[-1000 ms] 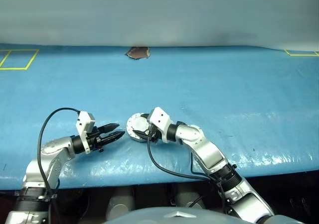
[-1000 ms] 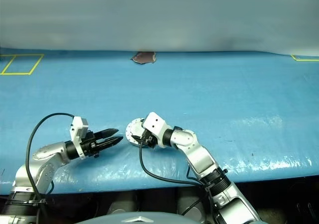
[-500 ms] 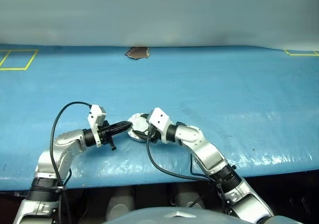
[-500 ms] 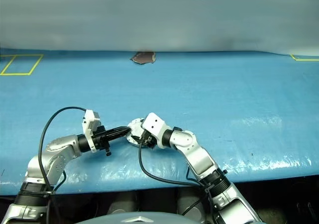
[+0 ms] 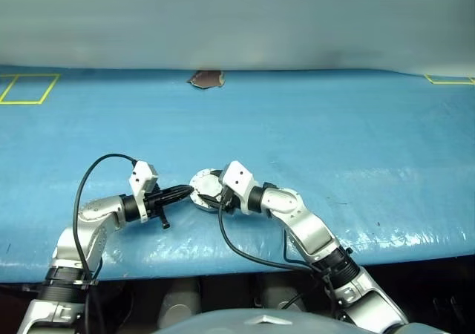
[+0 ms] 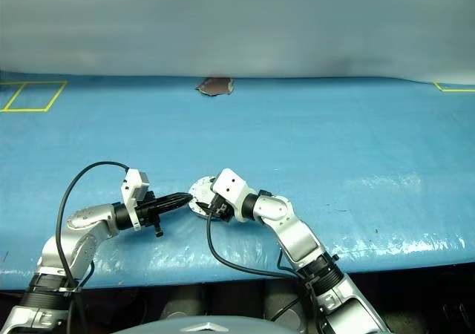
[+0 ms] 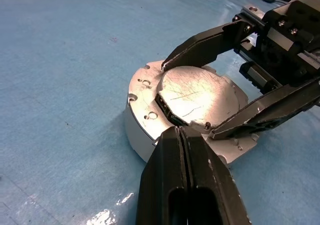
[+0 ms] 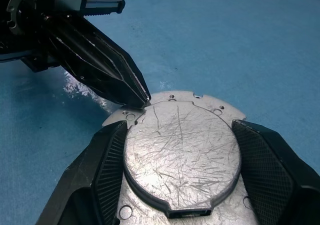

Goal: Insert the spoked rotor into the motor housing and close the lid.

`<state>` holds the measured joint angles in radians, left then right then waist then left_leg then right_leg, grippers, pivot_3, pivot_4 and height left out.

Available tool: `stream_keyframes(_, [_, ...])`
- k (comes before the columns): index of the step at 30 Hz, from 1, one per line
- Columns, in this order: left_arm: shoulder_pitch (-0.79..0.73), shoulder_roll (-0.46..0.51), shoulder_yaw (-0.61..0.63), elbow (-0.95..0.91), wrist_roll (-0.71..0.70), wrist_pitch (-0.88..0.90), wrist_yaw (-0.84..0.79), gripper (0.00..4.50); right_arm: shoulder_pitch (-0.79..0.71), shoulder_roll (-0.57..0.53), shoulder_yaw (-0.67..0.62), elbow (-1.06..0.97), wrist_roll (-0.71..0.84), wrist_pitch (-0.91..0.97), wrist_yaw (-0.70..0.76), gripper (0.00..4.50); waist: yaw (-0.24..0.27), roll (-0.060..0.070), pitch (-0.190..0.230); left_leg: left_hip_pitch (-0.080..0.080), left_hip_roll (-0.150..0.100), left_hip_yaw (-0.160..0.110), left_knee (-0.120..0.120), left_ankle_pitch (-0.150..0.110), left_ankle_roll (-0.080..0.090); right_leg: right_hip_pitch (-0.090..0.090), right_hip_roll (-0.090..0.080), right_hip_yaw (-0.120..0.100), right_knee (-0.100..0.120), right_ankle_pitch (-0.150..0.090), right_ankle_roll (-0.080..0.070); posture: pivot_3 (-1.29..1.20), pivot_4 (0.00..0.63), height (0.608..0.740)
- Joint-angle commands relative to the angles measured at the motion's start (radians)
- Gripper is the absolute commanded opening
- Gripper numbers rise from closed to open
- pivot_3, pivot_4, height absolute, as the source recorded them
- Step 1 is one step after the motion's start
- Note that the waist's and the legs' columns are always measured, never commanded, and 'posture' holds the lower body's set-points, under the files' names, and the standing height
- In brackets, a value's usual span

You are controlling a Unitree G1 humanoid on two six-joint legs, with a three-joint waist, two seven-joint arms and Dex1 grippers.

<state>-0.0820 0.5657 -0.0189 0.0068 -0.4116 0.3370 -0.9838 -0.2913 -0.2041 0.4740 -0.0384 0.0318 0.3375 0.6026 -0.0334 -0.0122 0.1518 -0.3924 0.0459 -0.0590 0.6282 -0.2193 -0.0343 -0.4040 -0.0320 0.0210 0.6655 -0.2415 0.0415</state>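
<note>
Left gripper [image 7: 182, 131] pinched shut, tips at the lid's edge; right gripper [image 8: 180, 150] spread wide around the lid [image 8: 181, 152].

Motor housing [image 7: 136, 126] sits on the blue table cover [image 5: 312, 126] near the front edge, between the two grippers. Lid is down flat on top of it, scratched grey disc facing up, so nothing inside the housing can be seen. Right gripper's two fingers [image 8: 107, 157] stand on opposite sides of the lid, touching or just beside its rim, can't tell which. Left gripper's closed tips come in from the other side and meet the lid rim on the housing's flange. Yellow tape outlines [image 5: 28, 87] mark the far corners of the cover, a small brown scrap [image 5: 205, 79] lies at its far edge, pale wall [image 5: 237, 15] behind.
</note>
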Motion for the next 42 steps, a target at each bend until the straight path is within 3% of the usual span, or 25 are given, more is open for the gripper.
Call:
stream_keyframes(1, [-0.007, -0.024, -0.041, 0.054, 0.052, -0.006, 0.025, 0.04, 0.010, -0.009, 0.005, 0.046, -0.034, 0.032, -0.013, 3.01, 0.000, 0.001, -0.001, 0.001, 0.000, 0.000, 0.000, 0.000, 0.000, 0.001, 0.000, 0.000, 0.000, 0.000, 0.000, 0.00, 0.150, 0.740])
stream_keyframes(6, [-0.010, -0.018, -0.062, 0.089, 0.089, -0.030, 0.015, 0.04, 0.021, -0.009, -0.006, 0.027, -0.021, 0.055, -0.009, 3.01, 0.003, 0.003, -0.002, 0.012, 0.000, 0.000, -0.001, 0.000, 0.000, 0.008, 0.000, 0.000, -0.004, -0.001, 0.000, 0.00, 0.150, 0.740])
stream_keyframes(11, [-0.013, -0.026, -0.059, 0.099, 0.080, -0.039, 0.004, 0.04, 0.026, -0.011, -0.015, 0.002, 0.006, 0.089, 0.016, 3.01, 0.005, 0.004, -0.003, 0.012, -0.001, 0.000, -0.002, 0.000, 0.000, 0.008, -0.003, 0.000, -0.005, -0.001, 0.000, 0.00, 0.150, 0.740])
stream_keyframes(13, [-0.014, -0.031, -0.059, 0.103, 0.073, -0.048, -0.008, 0.00, 0.028, -0.015, -0.013, -0.019, -0.003, 0.072, 0.011, 3.73, 0.007, 0.004, -0.003, 0.012, -0.002, 0.000, -0.002, 0.000, 0.000, 0.008, -0.003, 0.000, -0.005, -0.001, 0.000, 0.00, 0.150, 0.740])
stream_keyframes(16, [-0.015, -0.037, -0.056, 0.105, 0.068, -0.055, -0.019, 0.00, 0.034, -0.016, -0.022, -0.065, 0.001, 0.056, 0.005, 3.73, 0.010, 0.004, -0.003, 0.012, -0.002, 0.000, -0.004, 0.000, 0.000, 0.007, -0.003, -0.001, -0.006, -0.001, 0.000, 0.00, 0.150, 0.740])
stream_keyframes(25, [-0.011, -0.058, -0.053, 0.094, 0.057, -0.054, -0.025, 0.00, 0.105, 0.104, -0.241, -0.314, 0.264, 0.229, -0.078, 3.73, 0.014, 0.005, -0.002, 0.000, -0.002, -0.001, -0.003, 0.000, 0.000, 0.003, -0.002, -0.002, -0.006, 0.000, 0.000, 0.00, 0.150, 0.740])
stream_keyframes(30, [-0.010, -0.072, -0.050, 0.087, 0.049, -0.061, -0.026, 0.00, 0.149, 0.147, -0.356, -0.333, 0.373, 0.376, -0.165, 3.73, 0.019, 0.005, -0.002, -0.002, -0.003, -0.001, -0.003, 0.000, 0.000, 0.002, -0.003, -0.001, -0.007, 0.000, 0.001, 0.00, 0.150, 0.740])
stream_keyframes(42, [-0.014, -0.081, -0.044, 0.090, 0.060, -0.077, -0.020, 0.00, 0.237, 0.180, -0.516, -0.310, 0.622, 0.596, -0.219, 3.73, 0.020, 0.006, -0.001, -0.006, -0.002, 0.000, -0.003, 0.000, 0.000, -0.003, -0.003, -0.001, -0.007, 0.000, 0.000, 0.00, 0.150, 0.740])
